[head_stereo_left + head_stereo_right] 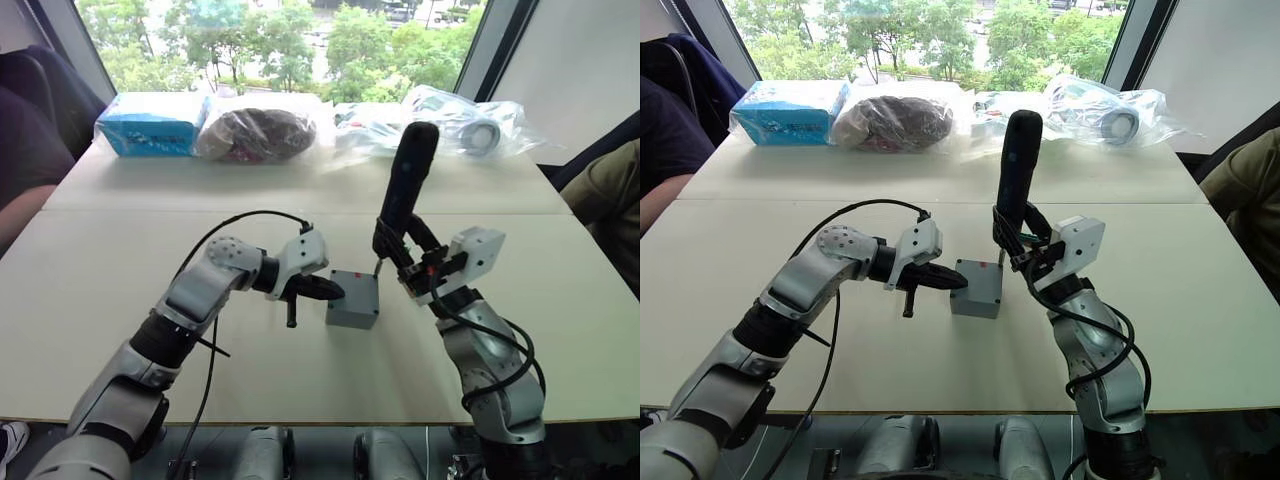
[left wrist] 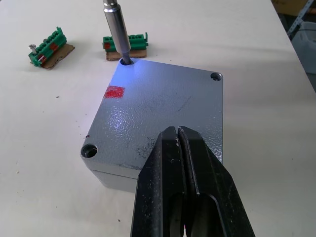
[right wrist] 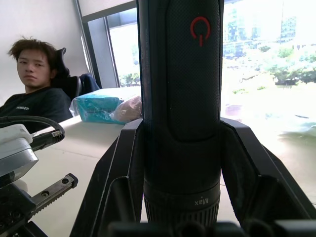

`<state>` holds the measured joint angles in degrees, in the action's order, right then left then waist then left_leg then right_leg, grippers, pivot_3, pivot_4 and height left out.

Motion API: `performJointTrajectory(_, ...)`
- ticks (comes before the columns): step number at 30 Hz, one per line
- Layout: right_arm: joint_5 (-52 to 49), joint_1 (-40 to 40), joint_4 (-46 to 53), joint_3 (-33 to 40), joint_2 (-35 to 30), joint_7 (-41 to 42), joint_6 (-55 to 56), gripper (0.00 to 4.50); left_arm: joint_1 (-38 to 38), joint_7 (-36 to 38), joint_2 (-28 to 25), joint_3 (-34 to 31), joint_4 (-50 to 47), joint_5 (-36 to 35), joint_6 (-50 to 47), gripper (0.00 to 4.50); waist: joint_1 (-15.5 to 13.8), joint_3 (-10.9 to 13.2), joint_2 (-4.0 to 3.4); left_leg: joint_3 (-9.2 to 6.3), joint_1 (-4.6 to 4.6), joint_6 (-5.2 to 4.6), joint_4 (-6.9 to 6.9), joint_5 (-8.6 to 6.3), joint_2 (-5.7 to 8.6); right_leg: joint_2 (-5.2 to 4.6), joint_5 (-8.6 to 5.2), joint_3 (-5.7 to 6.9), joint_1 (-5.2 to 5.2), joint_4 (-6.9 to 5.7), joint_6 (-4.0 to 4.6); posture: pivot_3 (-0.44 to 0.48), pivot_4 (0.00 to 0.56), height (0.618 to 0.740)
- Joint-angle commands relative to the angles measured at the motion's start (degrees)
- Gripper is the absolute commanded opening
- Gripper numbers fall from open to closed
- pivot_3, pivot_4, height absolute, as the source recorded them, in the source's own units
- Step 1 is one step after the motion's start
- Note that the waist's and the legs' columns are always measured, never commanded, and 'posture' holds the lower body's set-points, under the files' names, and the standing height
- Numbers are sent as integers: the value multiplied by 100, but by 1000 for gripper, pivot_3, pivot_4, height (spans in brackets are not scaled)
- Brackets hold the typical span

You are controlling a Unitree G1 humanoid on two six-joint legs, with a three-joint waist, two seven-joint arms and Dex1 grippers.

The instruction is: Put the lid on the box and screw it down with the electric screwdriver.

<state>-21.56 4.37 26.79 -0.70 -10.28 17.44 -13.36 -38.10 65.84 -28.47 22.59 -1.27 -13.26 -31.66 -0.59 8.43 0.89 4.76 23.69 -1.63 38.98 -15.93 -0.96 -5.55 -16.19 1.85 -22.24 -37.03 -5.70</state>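
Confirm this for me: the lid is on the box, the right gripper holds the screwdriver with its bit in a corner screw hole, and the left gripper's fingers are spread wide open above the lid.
One detail is wrong. In the left wrist view the left gripper has its fingers closed together, over the lid, not spread open. The rest stands: the lid sits on the box, and the right gripper holds the electric screwdriver, its bit in a corner hole.

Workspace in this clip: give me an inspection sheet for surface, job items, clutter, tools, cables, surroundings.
Surface: pale table, two tops butted together.
Job's things: lid seated on the box; electric screwdriver upright, bit in a corner hole, tip light on.
Clutter: two green connectors beside the box; bagged items and a blue pack at the far edge.
Grippers: left tool shut, at the lid's edge; right tool shut on the screwdriver.
Cables: black cable along the left arm.
Surroundings: window, trees, seated people at both sides.
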Motion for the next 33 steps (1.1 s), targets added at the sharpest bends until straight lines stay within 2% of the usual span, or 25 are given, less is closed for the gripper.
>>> performJointTrajectory(1, 109, -332, -400, -130, -81, 51, -274, 1915, 51, 27, 6, 100, -22, 77, 2, 0, 0, -5, 1, 0, 0, 0, 0, 0, 0, -1, 0, 0, 0, 0, 1, 0, 150, 740)
performJointTrajectory(10, 117, -250, -329, -67, -168, 99, -307, 1915, 46, 15, 51, 100, -34, 71, -27, 0, 0, -15, 1, -2, 0, -1, -3, -2, -1, -14, -4, -2, 1, 3, 8, 0, 150, 740)
performJointTrajectory(12, 113, -94, -205, -59, -280, 152, -369, 1915, 53, 15, 58, 106, -22, 77, -27, 0, 0, -14, 0, -3, 0, -1, -4, -3, -1, -21, -4, -2, 1, 3, 8, 0, 150, 740)
performJointTrajectory(14, -159, 395, 23, 152, -377, 60, -647, 1915, 61, 28, 49, 112, -11, 80, -28, 0, 2, -14, -1, -3, 0, -2, -5, -3, 0, -27, -5, 0, 0, 3, 9, 0, 150, 740)
performJointTrajectory(16, -583, 1243, 243, 509, -569, -73, -1095, 1915, 64, 47, 29, 100, 15, 81, -17, 0, 21, -3, -17, -2, 1, -2, -6, -3, 0, -32, -5, 1, -3, 3, 12, 0, 150, 740)
performJointTrajectory(21, -1682, 2540, 381, 1136, -1115, -58, -2170, 1915, 61, -14, 77, -76, 218, 52, 134, 0, 3, 21, -54, -6, 60, -1, -3, -2, 4, -43, -1, 10, -58, -4, 13, 0, 150, 740)
performJointTrajectory(23, -2342, 3201, 176, 1552, -1287, -342, -2731, 1915, -16, -103, 146, -284, 469, -11, 133, 0, 18, 27, -64, -5, 74, -1, -3, -2, 4, -40, 4, 11, -72, -2, 4, 0, 150, 740)
performJointTrajectory(25, -2650, 3728, -77, 1826, -1579, -708, -3419, 1915, -186, -215, 388, -816, 553, -524, -242, 0, 25, 32, -70, -4, 79, -2, -3, -1, 3, -37, 9, 12, -76, -3, -5, 0, 150, 740)
performJointTrajectory(28, -3199, 4213, -531, 2143, -2097, -1063, -4540, 1915, -458, -340, 619, -1431, 487, -1184, -828, 0, 4, 45, -57, -5, 84, -3, 0, -1, 3, -37, 10, 18, -77, -4, -7, 0, 150, 740)
performJointTrajectory(30, -3526, 4426, -1009, 2369, -2498, -1269, -5583, 1915, -503, -271, 530, -1482, 321, -1299, -1013, 0, 5, 53, -48, -8, 86, -3, 3, -2, 3, -37, 10, 23, -75, -3, -8, 0, 150, 740)
performJointTrajectory(33, -3067, 4295, -1726, 2328, -3430, -1378, -6728, 1915, -432, -88, 232, -1309, -25, -1231, -997, 0, 2, 59, -55, -2, 90, -9, 1, -5, 7, -42, 10, 21, -76, 3, -8, 0, 150, 740)
